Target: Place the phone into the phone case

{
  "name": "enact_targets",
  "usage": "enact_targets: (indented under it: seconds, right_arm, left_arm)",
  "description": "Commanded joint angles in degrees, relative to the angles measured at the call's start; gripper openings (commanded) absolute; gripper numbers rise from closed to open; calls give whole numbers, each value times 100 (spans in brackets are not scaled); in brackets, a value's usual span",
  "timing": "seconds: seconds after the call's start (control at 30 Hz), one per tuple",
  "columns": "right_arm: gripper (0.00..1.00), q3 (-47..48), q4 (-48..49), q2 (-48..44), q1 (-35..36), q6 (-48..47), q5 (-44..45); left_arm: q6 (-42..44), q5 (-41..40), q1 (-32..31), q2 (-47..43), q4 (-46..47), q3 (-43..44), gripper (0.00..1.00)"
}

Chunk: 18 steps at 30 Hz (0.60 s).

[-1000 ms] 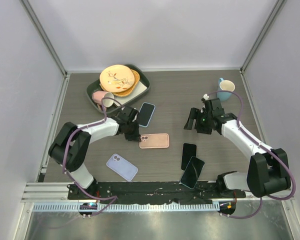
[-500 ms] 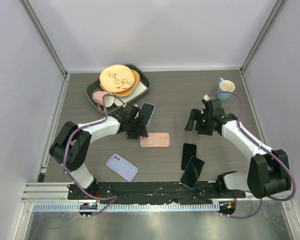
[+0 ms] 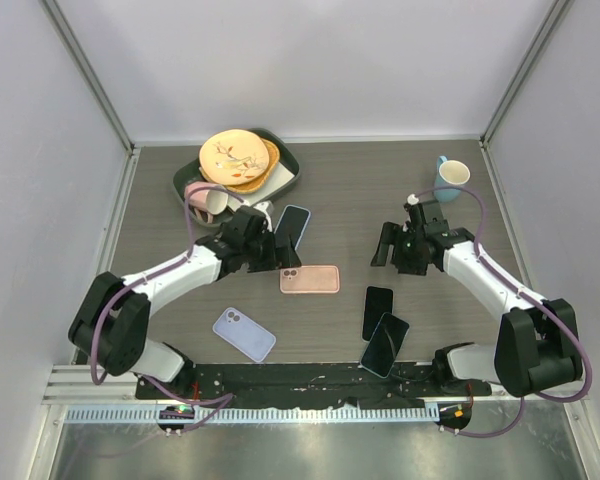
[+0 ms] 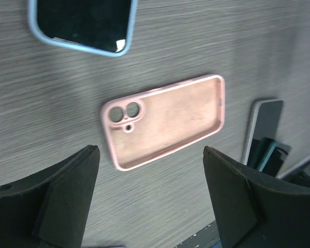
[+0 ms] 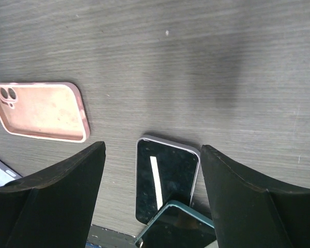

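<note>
Pink case [image 4: 165,120] empty, cavity up. Left end effector [image 3: 265,243] and right end effector [image 3: 395,245] wide open, holding nothing. Next step likely: grasp bare phone [image 5: 167,178].

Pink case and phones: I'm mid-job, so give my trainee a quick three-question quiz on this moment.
1. True or false: the pink case holds a phone.
2. The left pincer is: A) shut on the case; B) open, holding nothing; C) shut on a phone.
3. How many face-up phones show in the right wrist view?
Key: 1 false; 2 B; 3 two.
</note>
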Motion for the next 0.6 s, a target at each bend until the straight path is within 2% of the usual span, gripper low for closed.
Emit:
enact_targets:
  seconds: [0.0, 0.23, 0.33, 0.57]
  right_arm:
    - [79, -180, -438, -206, -20, 281, 235]
    - [79, -891, -624, -618, -20, 1167, 446]
    - [79, -1111, -764, -1092, -11, 1511, 517]
    - [79, -1270, -1615, -1788, -20, 1785, 667]
  left_arm:
    - [158, 944, -100, -28, 791, -100, 85]
    - [88, 1508, -767, 604, 1230, 145, 84]
    - [-52, 1658, -1022, 842, 1398, 260, 83]
    - [-360, 2027, -1427, 1413, 2039, 532, 80]
